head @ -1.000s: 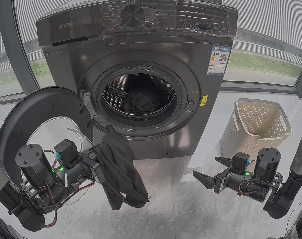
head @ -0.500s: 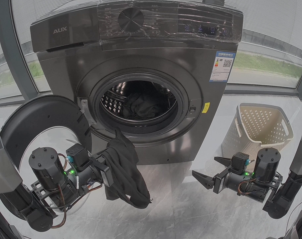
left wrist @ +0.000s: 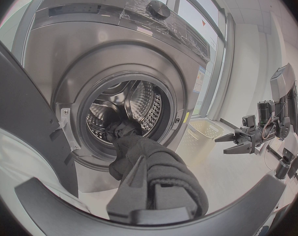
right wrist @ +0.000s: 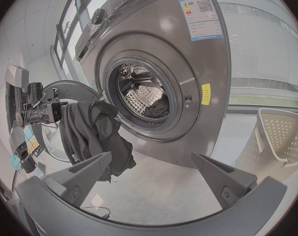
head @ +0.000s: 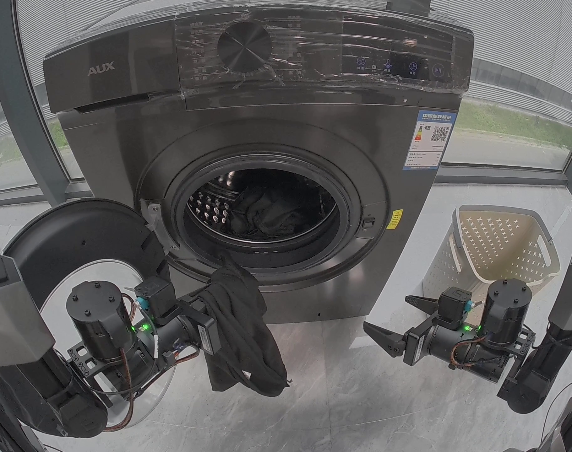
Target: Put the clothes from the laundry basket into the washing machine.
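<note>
1. One black garment [head: 245, 328]: your left gripper [head: 209, 339] jaws pinch it, carried nearer the washing machine [head: 267, 127] opening than before.
2. Your right gripper [head: 389, 315]: jaws spread, pose unchanged, near the laundry basket [head: 452, 271].

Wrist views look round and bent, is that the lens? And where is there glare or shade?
Left wrist view: a wide lens bows the washing machine, and the corners go black. Right wrist view: same bowing, with a daylight sheen on its front panel. Head view: milder bend; the plastic film along its top glints, and the drum is dim.
</note>
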